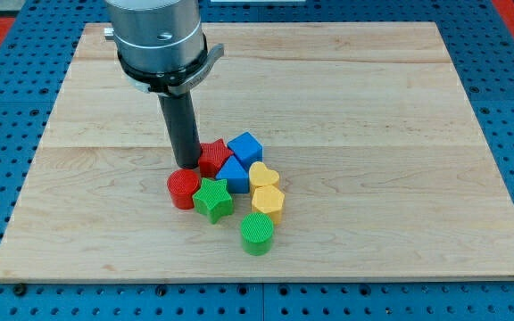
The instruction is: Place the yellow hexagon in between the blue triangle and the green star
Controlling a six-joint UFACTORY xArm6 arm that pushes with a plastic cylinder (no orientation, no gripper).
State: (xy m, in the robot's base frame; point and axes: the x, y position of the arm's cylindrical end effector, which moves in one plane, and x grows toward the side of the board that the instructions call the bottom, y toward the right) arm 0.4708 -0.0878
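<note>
Our rod has no jaws, so there's nothing to grasp or release. My tip [186, 165] sits on the wooden board [400, 223], touching the left edge of the red star [212, 157] and just above the red cylinder [184, 188]. The blocks form one tight cluster. The blue cube [245, 146] is right of the red star and the blue triangle [233, 173] is below it. The green star [212, 198] is beside the red cylinder. The yellow heart [262, 174] is right of the triangle, with the yellow hexagon [268, 202] directly below it, right of the green star. The green cylinder [257, 233] is lowest.
</note>
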